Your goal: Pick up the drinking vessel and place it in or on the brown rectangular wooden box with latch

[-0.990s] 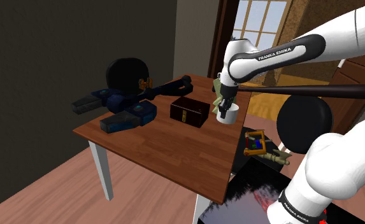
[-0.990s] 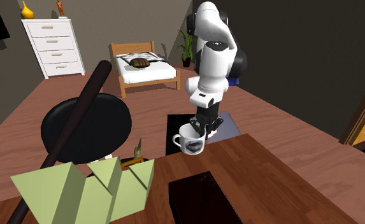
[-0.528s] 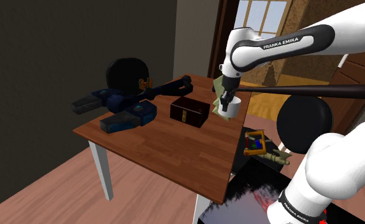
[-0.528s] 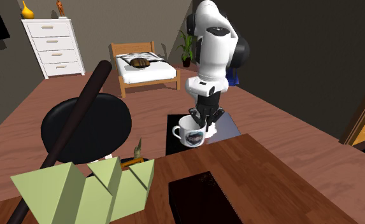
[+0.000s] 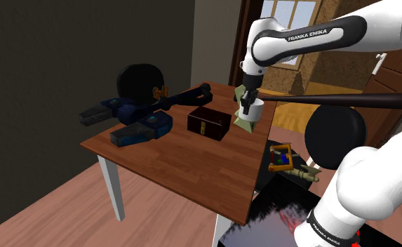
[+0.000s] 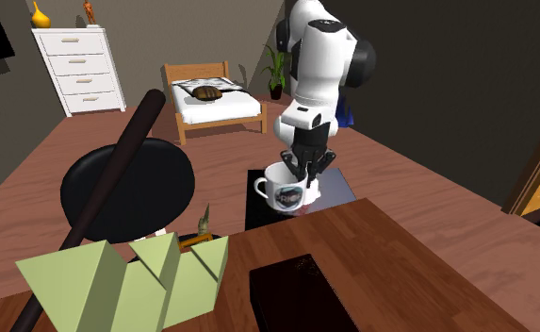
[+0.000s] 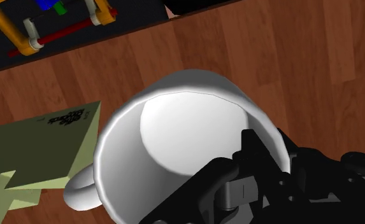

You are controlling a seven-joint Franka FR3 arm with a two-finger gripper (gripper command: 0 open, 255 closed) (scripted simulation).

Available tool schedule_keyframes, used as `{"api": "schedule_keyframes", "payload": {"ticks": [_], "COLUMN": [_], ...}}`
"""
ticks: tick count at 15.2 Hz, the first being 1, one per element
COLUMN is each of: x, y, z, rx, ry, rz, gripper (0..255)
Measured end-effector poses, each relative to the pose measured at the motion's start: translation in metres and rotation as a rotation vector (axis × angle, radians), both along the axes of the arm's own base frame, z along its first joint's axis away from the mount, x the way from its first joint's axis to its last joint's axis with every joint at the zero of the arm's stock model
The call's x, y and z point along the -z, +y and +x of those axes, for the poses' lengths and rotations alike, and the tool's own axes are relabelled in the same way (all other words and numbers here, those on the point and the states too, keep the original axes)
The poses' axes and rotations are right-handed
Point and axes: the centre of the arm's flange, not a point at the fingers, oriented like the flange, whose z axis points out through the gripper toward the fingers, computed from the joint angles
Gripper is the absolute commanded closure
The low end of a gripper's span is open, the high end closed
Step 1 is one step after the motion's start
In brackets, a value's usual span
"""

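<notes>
The white mug (image 5: 252,111) with a dark print hangs above the brown table's (image 5: 171,161) far right edge in the shoulder view. My gripper (image 5: 248,105) is shut on its rim. In the second exterior view the mug (image 6: 286,192) hangs clear of the table (image 6: 390,264) with its handle toward that view's left and the gripper (image 6: 305,175) on its rim. In the wrist view one finger sits inside the mug (image 7: 181,140) and one outside; the gripper (image 7: 264,167) clasps the wall. The dark brown latched box (image 5: 208,123) stands mid-table, to the shoulder view's left of the mug; the box (image 6: 301,297) appears near the bottom of the second exterior view.
A pale green zigzag object (image 6: 117,278) lies on the table below the mug; it also shows as the green object (image 7: 37,153). A dark blue tool-shaped object (image 5: 132,119) and a black round thing (image 5: 142,81) occupy the table's left. A black disc on a pole (image 5: 335,137) and a yellow toy frame (image 5: 282,158) are beside the table.
The gripper has risen with the mug, lifting it off the table and higher above the edge. Nothing else moved.
</notes>
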Motion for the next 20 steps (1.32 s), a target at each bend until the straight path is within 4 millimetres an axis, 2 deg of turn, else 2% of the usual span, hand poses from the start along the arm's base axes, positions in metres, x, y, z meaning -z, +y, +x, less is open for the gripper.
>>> {"api": "schedule_keyframes", "payload": {"ticks": [17,20], "x": [-0.012,0.000], "y": [0.004,0.001], "z": [0.218,0.227], "rx": [0.001,0.000], "ry": [0.000,0.001], "rz": [0.000,0.000], "gripper": [255,255]}}
